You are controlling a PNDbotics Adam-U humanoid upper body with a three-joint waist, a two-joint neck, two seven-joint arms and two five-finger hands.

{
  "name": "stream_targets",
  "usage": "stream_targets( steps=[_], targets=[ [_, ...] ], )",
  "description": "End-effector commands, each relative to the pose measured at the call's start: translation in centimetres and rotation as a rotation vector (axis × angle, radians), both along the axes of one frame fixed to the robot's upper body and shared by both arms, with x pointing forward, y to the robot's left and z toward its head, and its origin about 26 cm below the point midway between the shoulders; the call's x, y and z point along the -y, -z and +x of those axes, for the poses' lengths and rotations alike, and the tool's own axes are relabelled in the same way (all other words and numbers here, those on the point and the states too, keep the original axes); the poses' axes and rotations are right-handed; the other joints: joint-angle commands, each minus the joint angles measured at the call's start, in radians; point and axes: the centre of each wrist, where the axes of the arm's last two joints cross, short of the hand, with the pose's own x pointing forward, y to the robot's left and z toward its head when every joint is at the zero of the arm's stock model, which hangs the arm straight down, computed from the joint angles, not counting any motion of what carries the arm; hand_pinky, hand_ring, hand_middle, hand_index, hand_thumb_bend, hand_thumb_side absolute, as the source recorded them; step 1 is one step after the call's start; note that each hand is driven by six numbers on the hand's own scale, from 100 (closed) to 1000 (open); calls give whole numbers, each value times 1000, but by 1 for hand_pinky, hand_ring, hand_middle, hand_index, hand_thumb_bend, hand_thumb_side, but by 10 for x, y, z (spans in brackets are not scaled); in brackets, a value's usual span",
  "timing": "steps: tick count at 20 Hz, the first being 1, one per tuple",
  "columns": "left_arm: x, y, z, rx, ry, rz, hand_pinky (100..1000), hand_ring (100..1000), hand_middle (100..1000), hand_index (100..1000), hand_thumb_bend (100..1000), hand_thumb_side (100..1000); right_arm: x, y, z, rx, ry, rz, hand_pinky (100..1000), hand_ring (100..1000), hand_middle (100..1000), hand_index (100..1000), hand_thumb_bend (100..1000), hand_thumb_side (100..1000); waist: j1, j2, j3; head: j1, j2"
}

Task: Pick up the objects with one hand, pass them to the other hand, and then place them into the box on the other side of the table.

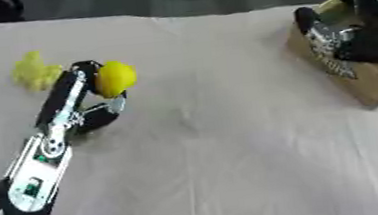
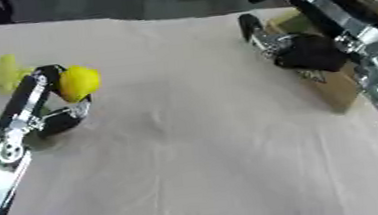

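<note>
Item: round yellow lemon-like fruit [image 1: 115,78], frame left, grasped in our left hand [image 1: 95,97]. Right hand [image 2: 296,48], apparently relaxed, at brown cardboard box [image 1: 347,75]. Risk: fruit rolling free during handover.

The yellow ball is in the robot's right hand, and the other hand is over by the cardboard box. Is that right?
Not quite. The left hand has its fingers curled round the yellow ball, as the left eye view shows. The right hand is the one by the cardboard box.
</note>
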Motion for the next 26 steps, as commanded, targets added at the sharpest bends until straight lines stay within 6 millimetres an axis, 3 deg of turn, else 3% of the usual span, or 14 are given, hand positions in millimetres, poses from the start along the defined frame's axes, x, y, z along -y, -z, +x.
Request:
stream_targets(
  steps=[1, 15, 26],
  targets=[
    [4, -5, 0, 37, 12, 5, 549, 508, 556, 588, 100, 100, -11, -10, -5, 44, -36, -65, 971, 853, 802, 893, 176, 488, 0, -22, -2, -5, 8],
    [21, -4, -6, 81, 62, 7, 550, 509, 557, 588, 100, 100, -48, -17, -1, 61, -103, -232, 960, 855, 809, 884, 194, 512, 2, -25, -5, -6, 8],
    [33, -2, -8, 109, 79, 3, 549, 507, 554, 588, 100, 100, -73, -1, 26, -2, -121, -328, 961, 858, 812, 886, 176, 550, 6, -29, -4, -16, 3]
  ],
)
